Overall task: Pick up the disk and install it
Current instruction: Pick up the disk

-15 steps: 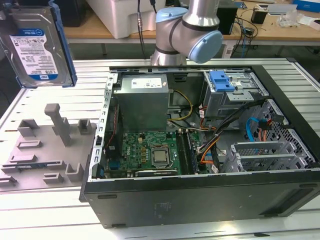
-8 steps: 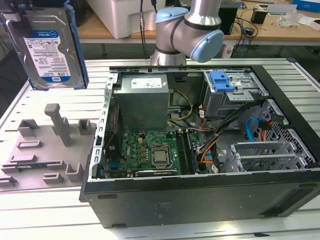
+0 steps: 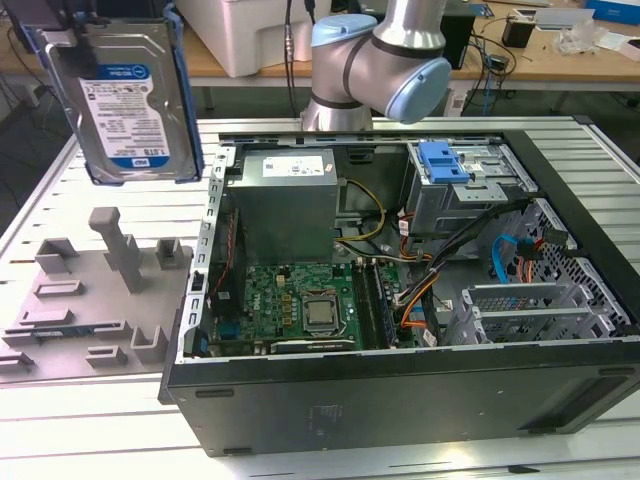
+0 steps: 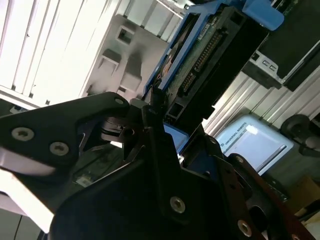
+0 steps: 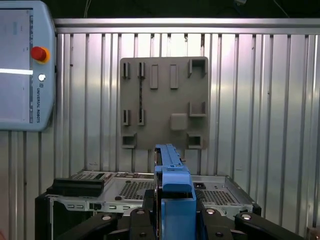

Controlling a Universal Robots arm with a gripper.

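Disk: the disk (image 3: 120, 95) is up in the air, outside the computer case (image 3: 400, 400). In the exterior view it stands on end at the exterior view's left, above the grey plate (image 3: 95, 290).
Cut off: the top of the gripper runs out of the exterior view, but its dark fingers show there over the upper left part of the disk.
Gripper: in the first wrist view the gripper (image 5: 174, 207) is closed tight on the disk, with one black finger on each flat side.
Fingers: in the second wrist view the fingers (image 4: 157, 140) cover the near end of the disk.
Hard to see: the first wrist view shows the disk edge on, a thin blue strip. The second wrist view shows its dark plug end; the label side is turned away.
Drive cage: the cage with the blue handle (image 3: 455, 175) sits inside the case, well apart from the disk.
Arm: the arm (image 3: 385, 65) rises behind the case and goes out of the picture's top.
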